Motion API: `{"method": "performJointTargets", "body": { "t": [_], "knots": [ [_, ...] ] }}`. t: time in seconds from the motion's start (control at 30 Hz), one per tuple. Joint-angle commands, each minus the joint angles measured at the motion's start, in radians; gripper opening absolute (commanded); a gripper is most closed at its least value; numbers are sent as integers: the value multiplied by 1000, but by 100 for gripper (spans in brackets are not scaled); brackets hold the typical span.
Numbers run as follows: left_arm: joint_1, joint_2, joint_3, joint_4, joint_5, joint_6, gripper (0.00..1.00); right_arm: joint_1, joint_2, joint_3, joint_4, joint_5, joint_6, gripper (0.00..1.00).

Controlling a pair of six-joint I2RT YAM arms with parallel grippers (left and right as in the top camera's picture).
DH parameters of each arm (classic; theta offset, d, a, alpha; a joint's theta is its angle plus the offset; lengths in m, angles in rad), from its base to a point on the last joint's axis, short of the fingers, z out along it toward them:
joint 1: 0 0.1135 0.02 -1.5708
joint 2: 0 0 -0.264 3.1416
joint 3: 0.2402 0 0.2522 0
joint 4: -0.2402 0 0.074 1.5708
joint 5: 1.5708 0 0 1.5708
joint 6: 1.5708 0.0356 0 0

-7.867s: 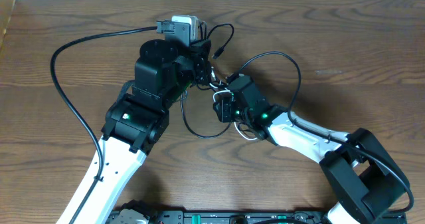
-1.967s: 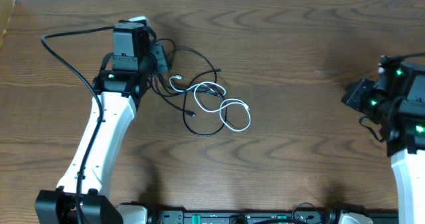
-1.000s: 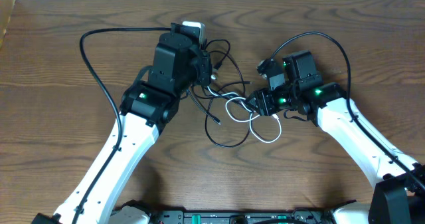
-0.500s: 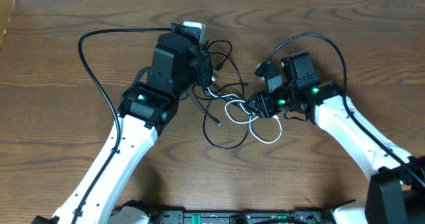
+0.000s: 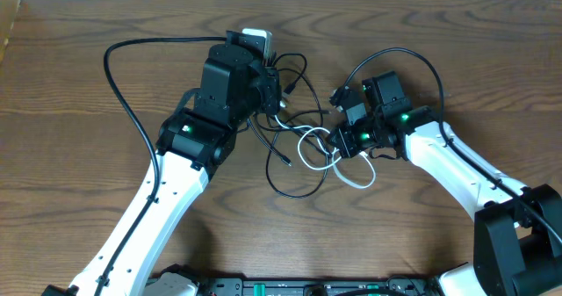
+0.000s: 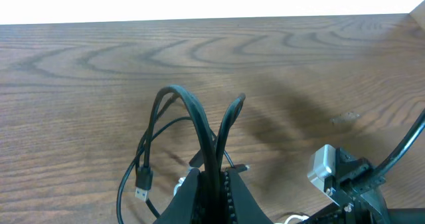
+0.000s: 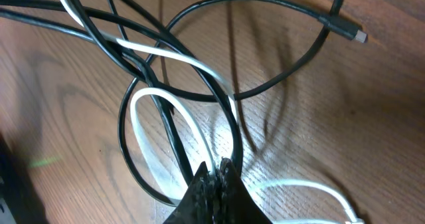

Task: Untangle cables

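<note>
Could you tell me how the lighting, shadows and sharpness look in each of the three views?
Overhead: even light, sharp, soft arm shadows on the table. Left wrist: the background beyond the table is blown out white; the black cable in the left gripper is crisp. Right wrist: glare on the wood by the white cable, distinct cable shadows, the right gripper a dark silhouette.

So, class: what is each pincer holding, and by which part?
Left pincer: black cable, mid-length at a bend. Right pincer: apparently white cable, on a loop, not its plug.

overhead top-down, both wrists close on cables (image 7: 154, 91)
</note>
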Motion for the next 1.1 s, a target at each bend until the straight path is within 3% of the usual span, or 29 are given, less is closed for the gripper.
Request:
{"method": "performJointTargets", "body": {
  "t": [0.0,0.27,0.43,0.53,0.87,1.07],
  "knots": [
    [-2,-23,2,7,13,-12,8,6,8,5,5,-14,-10,1],
    [-2,-23,2,-3,13,-11,8,3,-51,5,27,-139,-10,1],
    [-2,-23,1,-11,12,12,8,-1,-205,7,73,-166,2,1],
    [-1,-22,1,-15,-24,19,8,-23,-327,8,54,-75,51,1],
    [0,5,1,-34,-74,45,8,-238,-674,8,-35,-216,49,1],
    [0,6,1,-34,-74,45,8,-347,-698,8,-186,-158,19,1]
  ]
}}
